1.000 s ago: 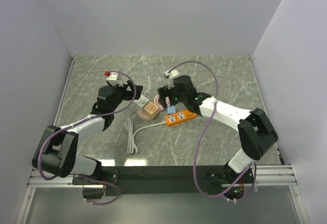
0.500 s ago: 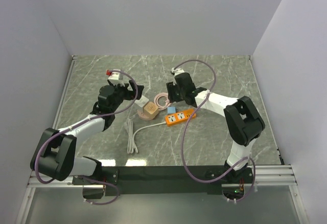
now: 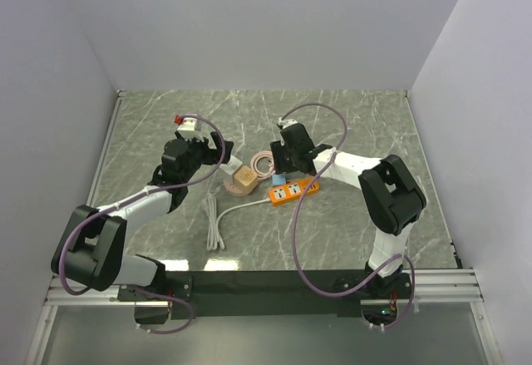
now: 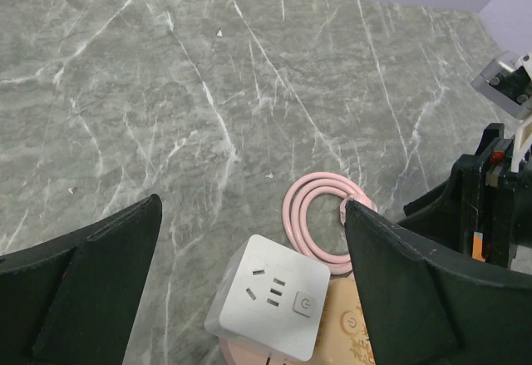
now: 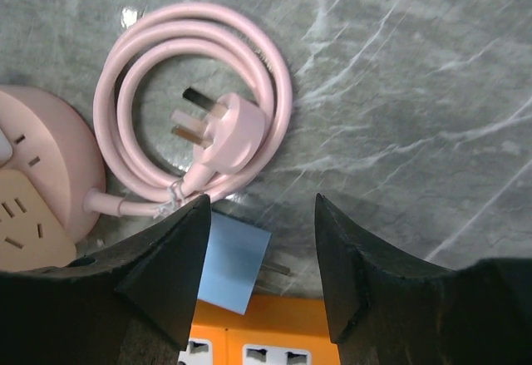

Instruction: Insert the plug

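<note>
Firstly, the right fingers [image 5: 166, 265] stand apart, so the right gripper [image 5: 260, 215] holds nothing. Just beyond them the pink plug [image 5: 224, 128] lies flat near the middle of the marble surface [image 3: 357, 115], inside the ring of its coiled pink cable [image 5: 199, 24]. A blue adapter [image 5: 234, 269] sits beside one finger, next to the orange power strip [image 5: 249, 336]. The left fingers [image 4: 91, 282] are wide apart; the left gripper [image 4: 251, 215] hangs over a white cube socket [image 4: 270, 305], gripping nothing.
</note>
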Available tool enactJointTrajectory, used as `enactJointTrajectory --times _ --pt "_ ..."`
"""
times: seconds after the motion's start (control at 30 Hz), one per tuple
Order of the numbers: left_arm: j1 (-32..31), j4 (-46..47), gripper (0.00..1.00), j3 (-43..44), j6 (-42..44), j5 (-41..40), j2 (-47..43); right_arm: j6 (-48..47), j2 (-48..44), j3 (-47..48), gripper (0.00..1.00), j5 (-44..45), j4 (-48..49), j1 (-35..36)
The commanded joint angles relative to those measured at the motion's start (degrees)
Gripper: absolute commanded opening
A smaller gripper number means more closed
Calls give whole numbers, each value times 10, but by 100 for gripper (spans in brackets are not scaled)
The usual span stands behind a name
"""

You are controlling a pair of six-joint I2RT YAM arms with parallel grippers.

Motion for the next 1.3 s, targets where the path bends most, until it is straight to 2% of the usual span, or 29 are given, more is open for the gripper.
enactJointTrajectory --times 0.0,0.33,0.43,0.77,0.97,1.27 --pt "-3 14 98 22 7 -4 5 18 -7 -8 60 13 -8 12" --pt "-2 17 99 15 6 -6 4 26 -6 -4 62 27 -40 47" --pt "-3 17 99 10 6 -10 -5 32 -9 -8 62 54 -47 56" --pt "-3 18 99 4 5 -10 -16 29 -91 -39 66 86 -36 92" --pt "-3 12 100 -2 8 -11 -28 28 -59 -25 66 66 -50 100" --pt "-3 6 100 -8 11 -14 -44 31 -34 -16 68 98 -64 106"
